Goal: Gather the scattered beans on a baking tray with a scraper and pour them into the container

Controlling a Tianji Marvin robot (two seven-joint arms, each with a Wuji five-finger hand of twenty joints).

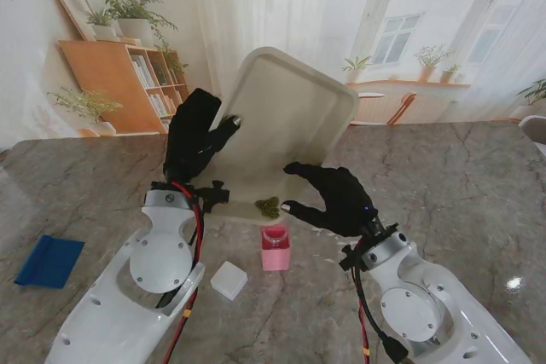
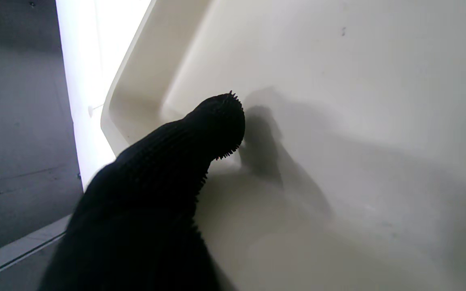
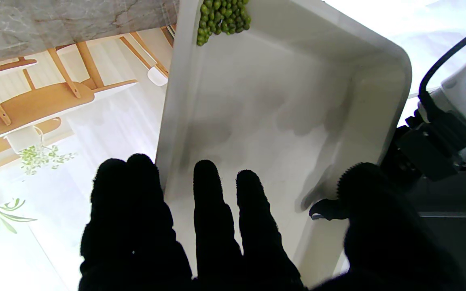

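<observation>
The left hand (image 1: pixel 198 132), in a black glove, reaches up from the left arm with its fingers clamped on the left rim of the tray (image 1: pixel 294 104). In the left wrist view one gloved finger (image 2: pixel 217 121) presses against the tray's inner face (image 2: pixel 338 121) near a rounded corner. The tray is tipped steeply, its far edge raised high and its near edge lower, but still well above the table (image 1: pixel 461 185).

The right hand (image 1: pixel 334 198) is spread, fingers apart, at the tray's lower right part. The right wrist view shows the fingers (image 3: pixel 212 210) lying flat along the tray's inside and the thumb (image 3: pixel 362 190) apart on the other side; whether they grip the rim or only brace it, I cannot tell.

The beans (image 1: pixel 268 206) sit in a small green heap at the lowest edge of the tray, also seen bunched against the rim in the right wrist view (image 3: pixel 223 16). The pink container (image 1: pixel 275 249) stands upright on the table just nearer to me than that heap, under the tray's low edge.

A small white box (image 1: pixel 229 280) lies to the left of the container, near it but apart. The blue scraper (image 1: pixel 49 261) lies flat well off to the left, clear of both arms. The table to the right of the right arm is open stone surface.
</observation>
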